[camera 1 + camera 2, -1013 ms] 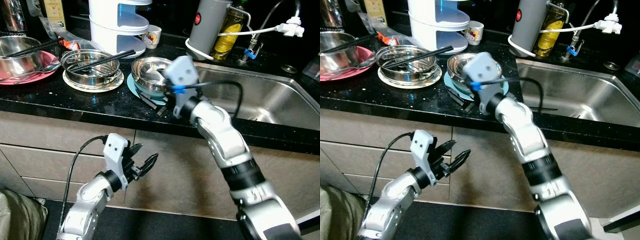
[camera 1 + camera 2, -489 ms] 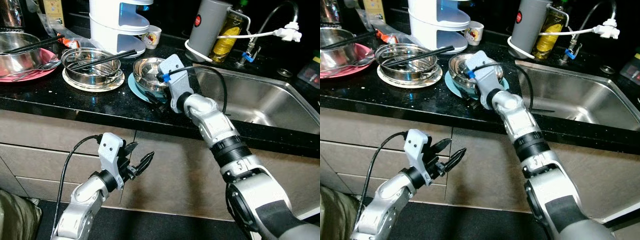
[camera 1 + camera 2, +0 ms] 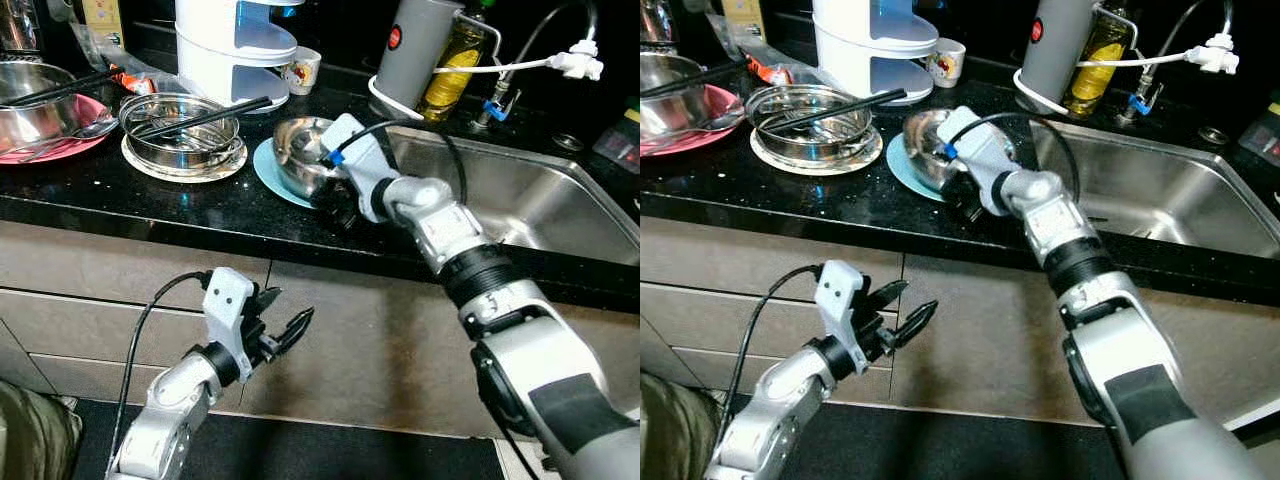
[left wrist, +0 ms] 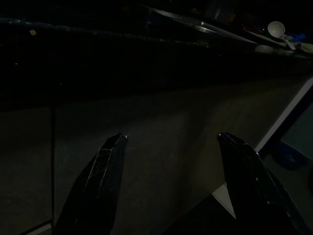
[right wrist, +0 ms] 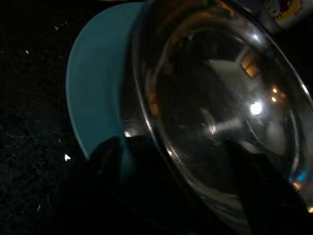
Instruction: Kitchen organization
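- Black speckled countertop (image 3: 150, 195) runs along the front of a kitchen, with grey cabinet fronts (image 3: 330, 330) below it and a stainless sink (image 3: 540, 200) let into it on the robot's right.
- Right gripper (image 3: 338, 205) reaches over the counter edge to a steel bowl (image 3: 300, 165) that sits on a light blue plate (image 3: 268, 170); the bowl looks tilted, its near rim lifted.
- In the right wrist view the bowl (image 5: 220, 112) lies between the two dark fingers (image 5: 105, 156), one on its outer wall over the blue plate (image 5: 95, 83), the other across its inside, so the gripper looks closed over the near rim.
- Just beyond that gripper stand a grey cylinder (image 3: 415, 50) and a bottle of yellow oil (image 3: 452, 60), near the sink's faucet (image 3: 560, 45).
- Farther out on its left side sits a second steel bowl (image 3: 180, 125) on a white plate, black chopsticks (image 3: 205, 115) laid across it, and a white and blue appliance (image 3: 232, 45) behind with a small printed cup (image 3: 300, 72) beside it.
- At the far left end a steel pot rests on a pink plate (image 3: 45, 145).
- Left gripper (image 3: 283, 325) hangs below counter level in front of the cabinets, fingers (image 4: 102, 171) spread apart and holding nothing.
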`<state>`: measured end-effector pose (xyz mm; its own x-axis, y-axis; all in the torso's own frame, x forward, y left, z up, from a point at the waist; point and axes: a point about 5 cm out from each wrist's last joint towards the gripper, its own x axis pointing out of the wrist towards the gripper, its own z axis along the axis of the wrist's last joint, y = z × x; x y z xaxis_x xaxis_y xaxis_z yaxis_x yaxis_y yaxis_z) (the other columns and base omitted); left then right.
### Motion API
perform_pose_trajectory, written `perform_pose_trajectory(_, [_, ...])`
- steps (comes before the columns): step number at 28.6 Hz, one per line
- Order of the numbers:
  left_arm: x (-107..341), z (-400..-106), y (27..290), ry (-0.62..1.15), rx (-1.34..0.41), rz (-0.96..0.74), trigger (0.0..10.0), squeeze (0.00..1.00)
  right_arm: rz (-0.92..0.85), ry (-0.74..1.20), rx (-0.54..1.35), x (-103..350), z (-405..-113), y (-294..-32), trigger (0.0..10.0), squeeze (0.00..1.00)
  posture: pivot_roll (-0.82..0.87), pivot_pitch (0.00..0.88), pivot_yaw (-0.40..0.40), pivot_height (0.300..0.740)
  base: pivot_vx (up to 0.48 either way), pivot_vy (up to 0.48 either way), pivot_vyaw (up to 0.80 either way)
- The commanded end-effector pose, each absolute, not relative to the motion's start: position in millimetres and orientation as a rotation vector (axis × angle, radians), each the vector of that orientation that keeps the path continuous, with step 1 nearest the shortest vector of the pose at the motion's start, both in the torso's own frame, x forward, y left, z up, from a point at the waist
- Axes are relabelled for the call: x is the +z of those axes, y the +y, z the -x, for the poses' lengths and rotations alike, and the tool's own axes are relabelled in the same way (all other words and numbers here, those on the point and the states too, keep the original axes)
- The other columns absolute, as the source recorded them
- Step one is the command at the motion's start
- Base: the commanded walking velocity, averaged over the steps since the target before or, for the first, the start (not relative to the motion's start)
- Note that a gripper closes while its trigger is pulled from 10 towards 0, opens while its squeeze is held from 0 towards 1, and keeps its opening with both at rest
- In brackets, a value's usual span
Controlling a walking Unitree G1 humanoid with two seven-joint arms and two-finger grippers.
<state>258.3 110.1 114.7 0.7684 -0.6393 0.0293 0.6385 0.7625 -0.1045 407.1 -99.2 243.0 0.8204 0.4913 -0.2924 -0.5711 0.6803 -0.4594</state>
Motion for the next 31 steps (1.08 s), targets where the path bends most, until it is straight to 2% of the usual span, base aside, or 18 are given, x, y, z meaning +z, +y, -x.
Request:
perform_pose_trajectory(1, [112,-257,104,0.023,-0.709,0.117,10.0,0.0,0.585,0.161,0.572,245,-410,-107,0.0,0.0,0.16,0.0,-0.222,0.74,0.0,0.0,0.0])
perform_pose_trajectory(20, [115,-260,101,0.008,-0.717,0.121,10.0,0.0,0.578,0.1,0.637,248,-405,-102,0.0,0.0,0.16,0.0,-0.229,0.74,0.0,0.0,0.0])
perform_pose_trajectory(28, [121,-261,101,-0.006,-0.712,0.123,10.0,0.0,0.431,-0.069,0.679,262,-399,-93,0.0,0.0,0.16,0.0,-0.214,0.74,0.0,0.0,0.0])
perform_pose_trajectory(29, [123,-263,102,-0.013,-0.701,0.127,10.0,0.0,0.359,-0.146,0.678,271,-397,-91,0.0,0.0,0.16,0.0,-0.213,0.74,0.0,0.0,0.0])
perform_pose_trajectory(30, [123,-263,102,-0.013,-0.701,0.127,10.0,0.0,0.359,-0.146,0.678,271,-397,-91,0.0,0.0,0.16,0.0,-0.213,0.74,0.0,0.0,0.0])
perform_pose_trajectory(31, [125,-265,103,-0.023,-0.679,0.145,10.0,0.0,0.223,-0.243,0.684,284,-392,-90,0.0,0.0,0.16,0.0,-0.209,0.74,0.0,0.0,0.0])
